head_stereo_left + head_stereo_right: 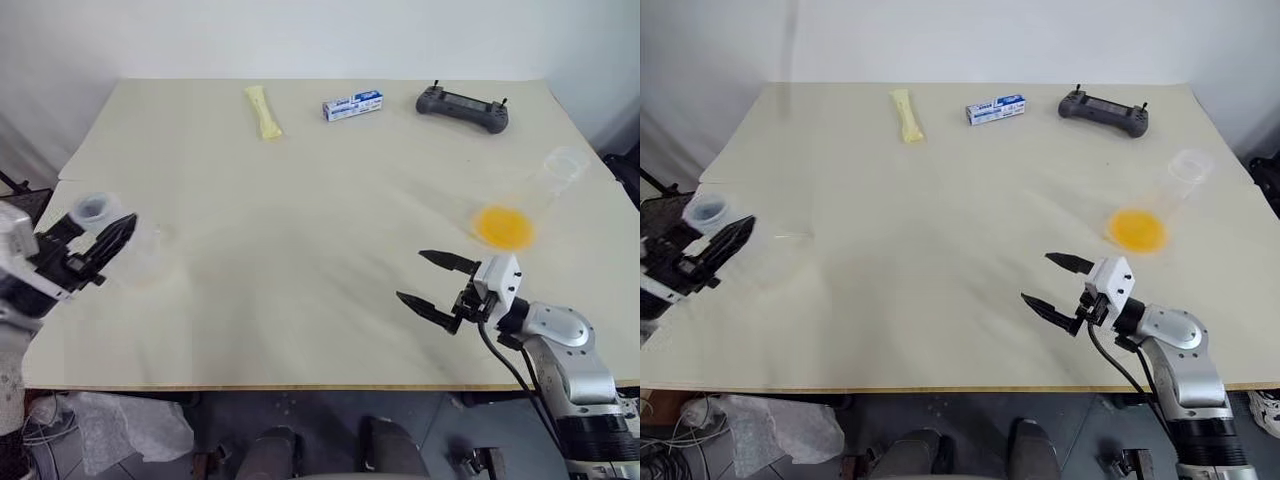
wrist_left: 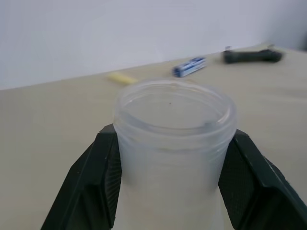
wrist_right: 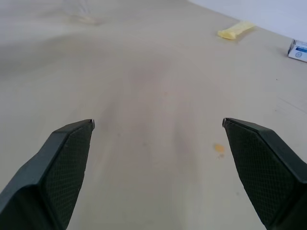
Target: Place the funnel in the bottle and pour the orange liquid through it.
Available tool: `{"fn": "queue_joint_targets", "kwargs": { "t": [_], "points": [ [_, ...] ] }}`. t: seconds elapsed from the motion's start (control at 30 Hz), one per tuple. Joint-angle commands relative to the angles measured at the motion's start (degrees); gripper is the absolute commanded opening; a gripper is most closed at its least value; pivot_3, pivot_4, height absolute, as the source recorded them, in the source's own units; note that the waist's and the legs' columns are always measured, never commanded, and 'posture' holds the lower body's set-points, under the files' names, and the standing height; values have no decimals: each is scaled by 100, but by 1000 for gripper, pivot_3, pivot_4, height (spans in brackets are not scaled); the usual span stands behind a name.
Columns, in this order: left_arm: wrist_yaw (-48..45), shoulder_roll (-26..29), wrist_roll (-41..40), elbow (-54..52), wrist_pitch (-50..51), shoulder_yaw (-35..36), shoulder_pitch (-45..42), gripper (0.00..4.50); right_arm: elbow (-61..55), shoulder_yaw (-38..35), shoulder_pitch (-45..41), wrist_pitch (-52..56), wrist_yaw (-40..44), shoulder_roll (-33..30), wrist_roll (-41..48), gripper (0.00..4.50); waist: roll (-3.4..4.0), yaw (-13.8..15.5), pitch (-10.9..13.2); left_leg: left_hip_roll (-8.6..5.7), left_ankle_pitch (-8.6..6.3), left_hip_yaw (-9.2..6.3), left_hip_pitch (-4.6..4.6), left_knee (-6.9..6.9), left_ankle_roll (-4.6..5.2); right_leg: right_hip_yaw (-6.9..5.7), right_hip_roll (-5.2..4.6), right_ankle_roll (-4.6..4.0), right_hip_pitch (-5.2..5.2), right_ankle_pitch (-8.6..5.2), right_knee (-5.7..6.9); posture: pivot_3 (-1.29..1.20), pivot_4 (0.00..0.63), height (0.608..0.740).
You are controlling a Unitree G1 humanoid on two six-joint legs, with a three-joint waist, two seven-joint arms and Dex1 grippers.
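Bottle in hand, funnel not yet placed

The left gripper (image 1: 95, 240) pinches the neck of the clear bottle (image 2: 175, 139) at the tabletop's (image 1: 300, 260) left edge, its mouth open. The right gripper (image 1: 437, 281) hovers spread and empty over the tabletop; beyond it the orange liquid (image 1: 503, 226) pools in a clear vessel lying on its side near the right edge. I cannot make out the funnel. Judged next: stand the bottle steady and central, then find the funnel and seat it.
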Motion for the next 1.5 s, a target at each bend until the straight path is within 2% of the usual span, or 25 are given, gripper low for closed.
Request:
{"fn": "queue_joint_targets", "kwargs": {
  "t": [0.03, 0.17, 0.3, 0.5, 0.7, 1.0, 1.03, 1.2, 1.37, 1.5],
  "points": [
    [-129, 104, -174, -252, 295, -474, -524, 2354, -408, -251, 67, 163, 29, -122, 327, 4500, 2, -7, 1, 0, 1, 0, 0, 0, -1, -1, 4, 0, -1, 0, 1, 0, 150, 740],
    [-353, -350, 52, 100, 343, -1598, -1747, 2354, -719, -404, 237, 381, 56, -212, 554, 4500, 4, 36, 3, -8, 2, -2, -2, 1, 0, -11, 17, 0, -4, 0, 10, 0, 150, 740],
    [-722, -1326, 682, 1031, -256, -2664, -2808, 2354, -1052, -462, 386, 531, -27, -236, 648, 4500, 4, 97, 4, -22, 4, 6, -2, 14, 5, -8, 15, 5, -1, 3, 20, 0, 150, 740],
    [-1329, -2263, 1570, 2541, -1089, -3600, -3657, 2354, -1344, -562, 587, 570, -208, -202, 647, 4500, -3, 124, 7, -13, 6, 29, -6, 22, 8, -9, 27, 7, -8, 3, 21, 0, 150, 740],
    [-1638, -2670, 2063, 3510, -1664, -3808, -4041, 2354, -1667, -674, 924, 567, -421, -184, 633, 4500, -5, 145, 8, -13, 7, 30, -12, 29, 9, -13, 26, 7, -9, 4, 21, 0, 150, 740],
    [-1943, -2902, 2457, 3984, -1974, -3927, -4197, 2354, -1966, -718, 1358, 513, -653, -151, 573, 4500, -7, 155, 10, -15, 7, 26, -18, 42, 11, -15, 23, 9, -8, 5, 22, 0, 150, 740],
    [-1951, -2914, 2489, 3998, -1988, -3930, -4197, 3069, -1977, -714, 1374, 504, -667, -150, 568, 4500, -7, 155, 10, -15, 8, 25, -19, 44, 12, -15, 23, 10, -8, 5, 22, 0, 150, 740],
    [-2037, -2951, 2525, 3891, -1956, -3930, -4124, 4395, -1991, -715, 1396, 479, -709, -158, 566, 4500, -8, 152, 10, -15, 7, 21, -19, 46, 12, -15, 23, 10, -7, 5, 24, 0, 150, 740],
    [-2070, -2885, 2445, 3616, -1791, -3897, -4012, 4484, -1978, -746, 1400, 459, -696, -194, 575, 4500, -8, 151, 10, -15, 8, 20, -20, 47, 12, -16, 23, 10, -7, 5, 25, 0, 150, 740],
    [-2127, -2650, 2234, 3081, -1243, -3780, -3802, 4484, -1930, -808, 1358, 456, -642, -260, 597, 4500, -8, 144, 10, -14, 7, 19, -20, 47, 12, -15, 23, 10, -7, 5, 26, 0, 150, 740]
  ]
}}
